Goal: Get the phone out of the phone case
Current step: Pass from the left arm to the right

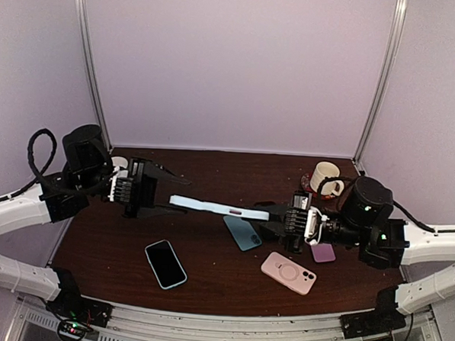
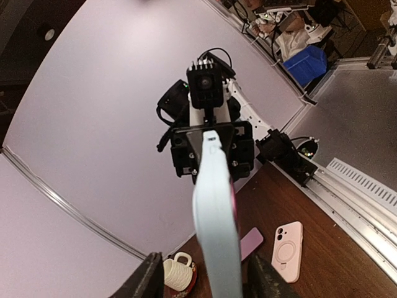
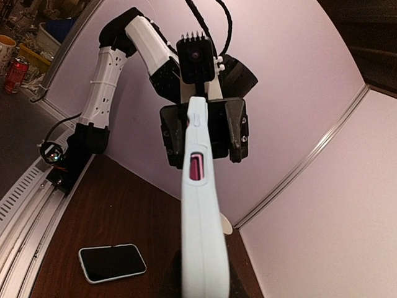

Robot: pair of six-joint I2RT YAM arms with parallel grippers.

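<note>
A light blue phone case [image 1: 219, 208] hangs level in the air between my two grippers, above the middle of the table. The phone [image 3: 196, 167] inside shows only as a pink strip through a side cutout, and as a pink edge [image 2: 234, 200] in the left wrist view. My right gripper [image 1: 277, 220] is shut on the case's right end [image 3: 201, 248]. My left gripper [image 1: 164, 192] stands open around the left end. Its fingers [image 2: 146, 279] sit apart from the case [image 2: 217, 236], with a gap on each side.
On the brown table [image 1: 206, 291] lie a dark-screened phone [image 1: 165, 263], a teal phone [image 1: 242, 233], a pink case [image 1: 288, 272] and a purple item [image 1: 322, 252]. A cream mug [image 1: 325, 178] on a saucer stands at the back right.
</note>
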